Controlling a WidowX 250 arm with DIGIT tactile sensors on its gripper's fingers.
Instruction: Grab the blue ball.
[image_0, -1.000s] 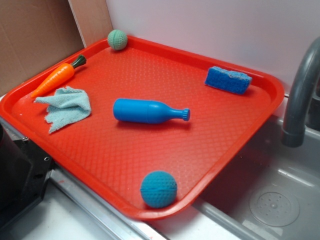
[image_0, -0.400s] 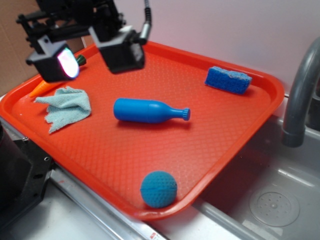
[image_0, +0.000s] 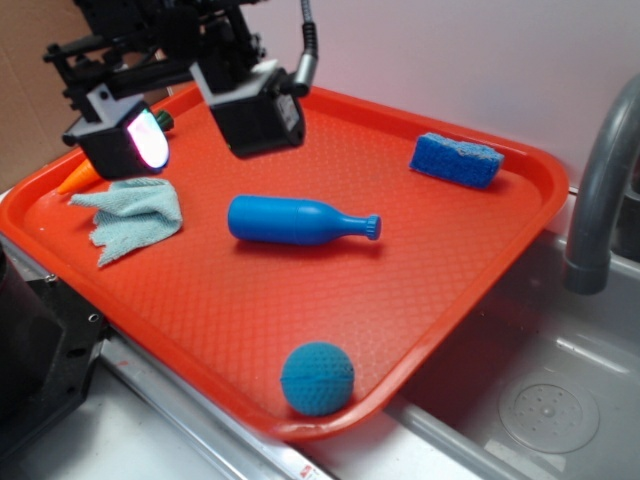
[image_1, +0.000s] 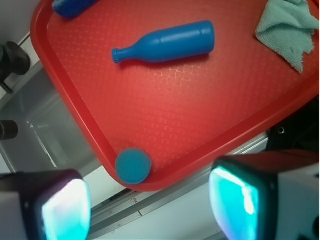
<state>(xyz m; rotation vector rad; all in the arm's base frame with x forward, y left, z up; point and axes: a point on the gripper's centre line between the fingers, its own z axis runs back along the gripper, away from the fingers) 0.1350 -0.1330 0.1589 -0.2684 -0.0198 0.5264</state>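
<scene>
Blue ball (image_0: 317, 378) sits in the near corner of the red tray (image_0: 520, 240), touching the rim, well apart from the blue bottle (image_0: 300, 221) mid-tray. The knit-like bumpy surface looks soft, light and grippy; I'd expect it to squash a bit, not slip. I'd take it across the middle, one finger going in on the rim side where there's little room, so I'd line the jaws up along the rim. Gripper (image_0: 195, 120) hangs high over the far left of the tray above the cloth (image_0: 135, 213), jaws spread wide, holding nothing, touching nothing.
</scene>
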